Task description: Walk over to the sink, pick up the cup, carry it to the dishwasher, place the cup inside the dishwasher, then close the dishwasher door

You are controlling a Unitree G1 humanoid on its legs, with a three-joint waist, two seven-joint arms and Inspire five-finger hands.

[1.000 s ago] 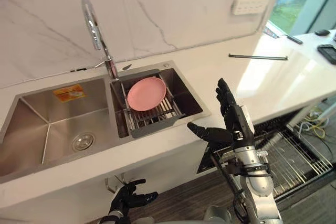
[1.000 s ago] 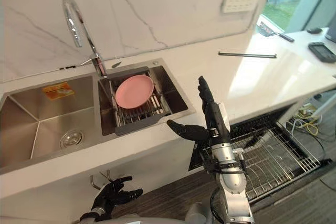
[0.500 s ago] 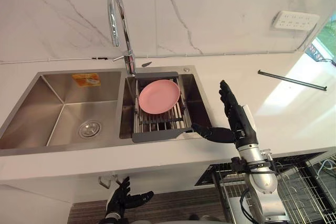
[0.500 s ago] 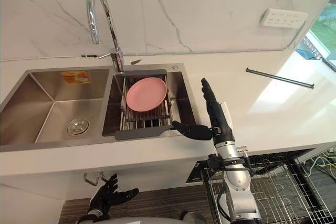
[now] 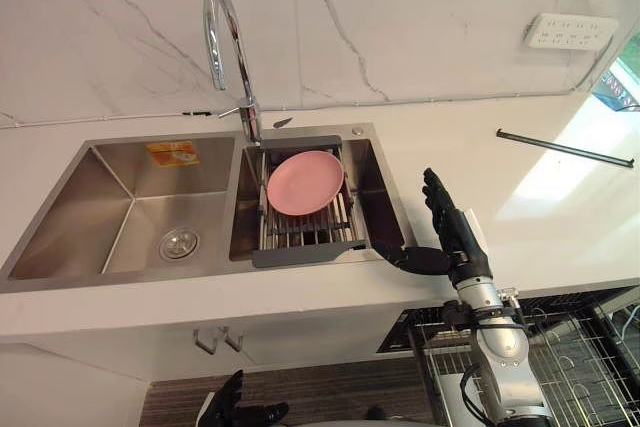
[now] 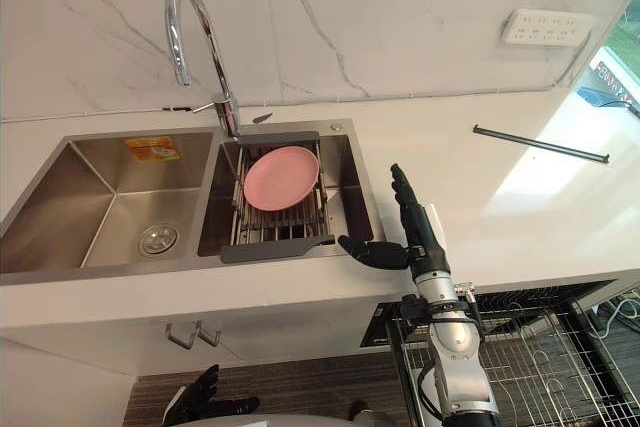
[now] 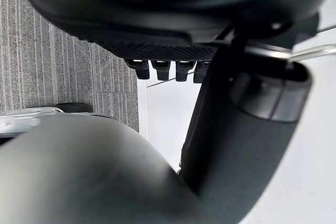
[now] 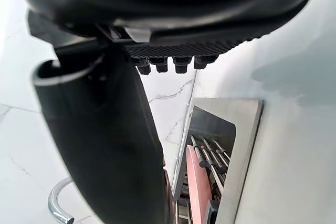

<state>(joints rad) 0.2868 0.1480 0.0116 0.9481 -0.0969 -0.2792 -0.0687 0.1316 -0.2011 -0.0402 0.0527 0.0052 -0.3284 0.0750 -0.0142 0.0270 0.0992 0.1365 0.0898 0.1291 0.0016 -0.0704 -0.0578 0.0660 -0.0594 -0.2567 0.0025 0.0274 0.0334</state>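
The steel double sink (image 5: 100, 217) lies in the white counter. Its right basin holds a dark drain rack (image 5: 305, 252) with a pink plate (image 5: 304, 169) leaning in it. The left basin has a drain and an orange sticker. My right hand (image 5: 452, 237) hovers open over the counter's front edge, just right of the rack, thumb (image 8: 105, 140) pointing toward the sink and fingers (image 8: 168, 64) straight. In the right wrist view the pink plate (image 8: 197, 187) shows past the thumb. My left hand (image 5: 235, 409) hangs low by the floor, open, fingers (image 7: 157, 69) straight.
A tall chrome faucet (image 5: 222, 37) rises between the basins. The open dishwasher's wire rack (image 6: 530, 357) sticks out below the counter at the right. A dark rod (image 5: 565, 148) lies on the counter, and a white socket (image 5: 568, 30) sits on the marble wall.
The camera has swung round to face the sink squarely. My right hand stays open and has drifted slightly right of the rack's corner. The left hand sits lower in view.
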